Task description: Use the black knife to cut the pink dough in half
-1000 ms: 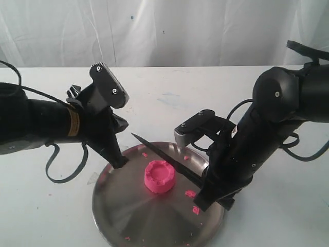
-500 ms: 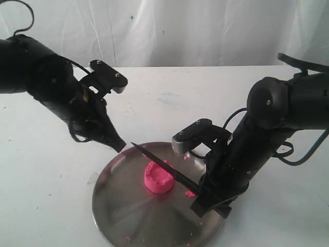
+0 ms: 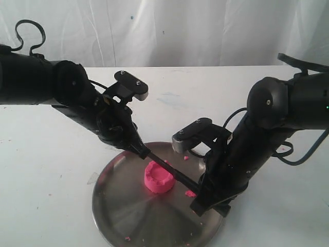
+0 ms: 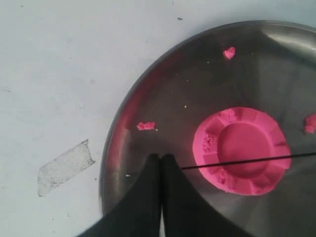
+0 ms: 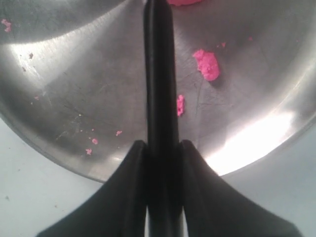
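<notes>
Pink dough [image 3: 160, 178] sits whole near the middle of the steel plate [image 3: 118, 211], on the white desk [image 3: 46, 175]. Soft stuff with a notched rim; it should part under a straight press and probably smear or stick to the blade if dragged.

Knife [image 3: 172, 171] lies across the top of the dough, thin edge over it in the left wrist view [image 4: 237, 161]. Stiff and slim, likely to twist unless both ends are held.

Right gripper [image 5: 159, 148] has its jaws clamped on the handle. Left gripper [image 4: 161, 160] has its jaws pressed together at the tip end; whether they actually pinch the blade, can't tell.

Line runs a bit off the dough's centre in the left wrist view, so the halves may come out uneven.

Room: plate rim is low and raised, both arms sit close over it on opposite sides. Crumbs [image 3: 190, 193] scattered on the plate, nothing else in the way
</notes>
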`<action>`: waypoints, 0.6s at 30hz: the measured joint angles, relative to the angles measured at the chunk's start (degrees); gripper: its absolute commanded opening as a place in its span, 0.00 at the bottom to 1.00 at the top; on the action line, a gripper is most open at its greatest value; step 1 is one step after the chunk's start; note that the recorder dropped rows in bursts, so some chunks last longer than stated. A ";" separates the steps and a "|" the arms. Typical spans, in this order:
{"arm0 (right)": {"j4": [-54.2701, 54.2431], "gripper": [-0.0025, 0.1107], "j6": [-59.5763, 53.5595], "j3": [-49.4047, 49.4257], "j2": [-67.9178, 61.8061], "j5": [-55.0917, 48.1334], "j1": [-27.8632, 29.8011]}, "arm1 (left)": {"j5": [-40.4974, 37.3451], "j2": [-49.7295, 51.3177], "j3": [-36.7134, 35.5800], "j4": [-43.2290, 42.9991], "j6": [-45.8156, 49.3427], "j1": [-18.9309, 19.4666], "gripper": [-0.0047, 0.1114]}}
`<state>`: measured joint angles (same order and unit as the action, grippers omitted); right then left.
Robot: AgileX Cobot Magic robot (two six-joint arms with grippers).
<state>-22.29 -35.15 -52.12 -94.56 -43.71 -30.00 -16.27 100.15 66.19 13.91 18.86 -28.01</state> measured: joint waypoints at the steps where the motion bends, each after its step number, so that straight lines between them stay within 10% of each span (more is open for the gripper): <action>1: 0.00 0.02 0.00 0.00 0.00 0.00 0.00 | 0.26 0.11 -0.09 0.00 0.12 0.00 0.04; 18: 0.00 0.02 0.00 0.00 0.00 2.36 0.00 | 1.85 1.10 -0.09 0.12 0.22 0.00 0.04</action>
<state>-22.29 -35.15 -52.12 -94.56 -41.35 -30.00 -14.42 101.25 66.10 14.03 19.08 -28.01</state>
